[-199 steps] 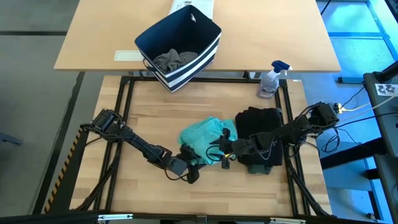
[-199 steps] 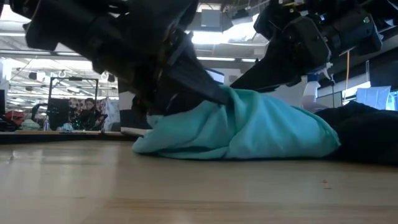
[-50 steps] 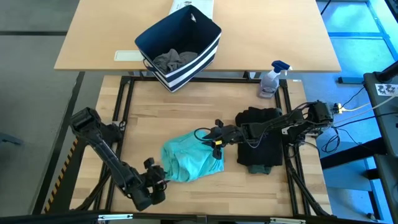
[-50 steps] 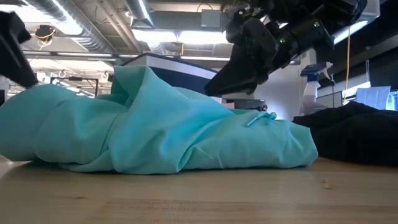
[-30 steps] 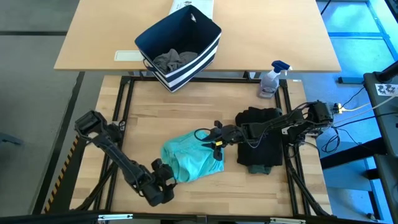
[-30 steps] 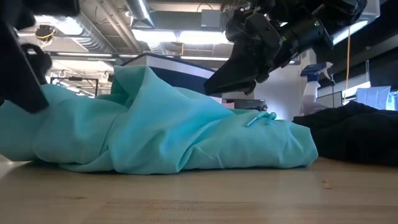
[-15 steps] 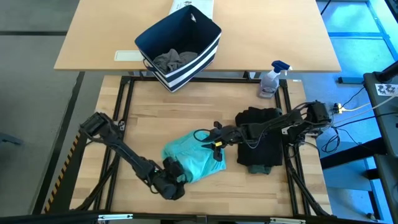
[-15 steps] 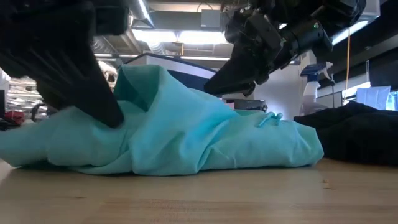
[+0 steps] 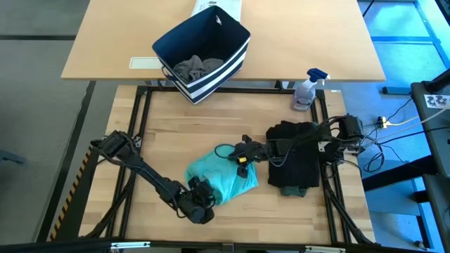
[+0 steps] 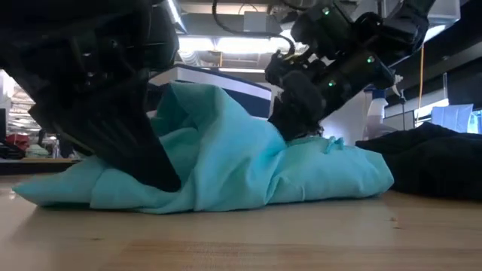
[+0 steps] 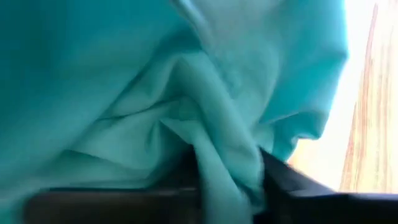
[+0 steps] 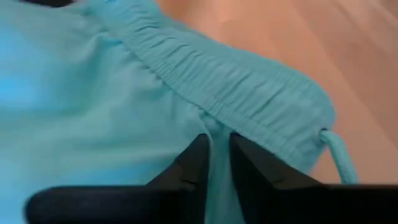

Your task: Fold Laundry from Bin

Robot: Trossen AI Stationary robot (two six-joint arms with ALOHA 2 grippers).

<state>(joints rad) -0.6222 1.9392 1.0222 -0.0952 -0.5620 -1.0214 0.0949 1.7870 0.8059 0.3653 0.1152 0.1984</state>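
Observation:
The teal piece [image 9: 223, 179] lies bunched on the wooden table [image 9: 176, 133], with its elastic waistband [image 12: 249, 93] and drawstring [image 12: 336, 155] at the far right end. My left gripper [image 9: 202, 197] is shut on its near left side. My right gripper [image 9: 242, 156] is shut on it by the waistband. A black garment [image 9: 292, 165] lies folded flat on the table to the right. The navy bin [image 9: 204, 53] stands on the far table with grey laundry [image 9: 197, 67] inside. My left gripper pinches a raised fold [image 11: 217, 149] of the teal piece between its two fingers, at the near left side. The fingers [image 10: 143, 150] slant down into it from the table's near left. The piece lies slack on the table. My right gripper pinches the teal cloth just under the elastic waistband [image 12: 214, 127] between its two fingers, not far from the drawstring. It comes slanting down from the table's right. The cloth rests on the table.
A spray bottle [image 9: 306, 88] stands at the table's far right corner. The black metal frame [image 9: 140, 105] runs round the table's edges. Bare wood shows far and left of the teal piece.
My left gripper has gone from the near left toward the teal piece and into its near left side. The cloth there has been pushed toward the right. My right gripper has sunk onto the waistband end.

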